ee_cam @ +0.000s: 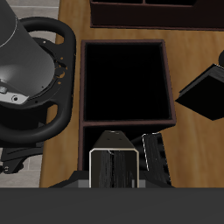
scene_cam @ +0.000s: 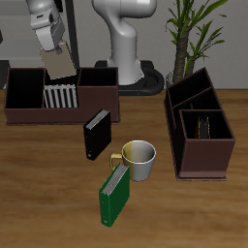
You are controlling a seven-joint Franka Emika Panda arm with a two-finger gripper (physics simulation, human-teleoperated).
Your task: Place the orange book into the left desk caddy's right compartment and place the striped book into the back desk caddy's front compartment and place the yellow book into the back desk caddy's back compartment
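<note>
1. My gripper (scene_cam: 58, 70) hung above the back desk caddy (scene_cam: 29, 105), with my fingers (scene_cam: 46, 64) closed narrow on a tan-covered book (scene_cam: 60, 64), which I took for the yellow book; its lower edge was just over the caddy's rim.
2. In the wrist view that book (ee_cam: 115, 168) showed end-on between my fingers, and beside it the striped book (ee_cam: 157, 150) already stood in a compartment.
3. In the exterior view the striped book (scene_cam: 60, 96) sat upright in the caddy's middle slot, between two dark compartments.
4. The large dark compartment (ee_cam: 125, 80) showed open room inside its four walls.
5. On the table (scene_cam: 39, 194), nearer the front edge, a black book (scene_cam: 96, 136) stood tilted, apart from the caddy's front wall.
6. A white mug (scene_cam: 139, 159) stood nearer the front still, touching or nearly touching a green book (scene_cam: 115, 197).
7. The left desk caddy (scene_cam: 201, 131) sat well apart to the side, angled, with something thin standing in one compartment.
8. I could not pick out an orange book for certain.
</note>
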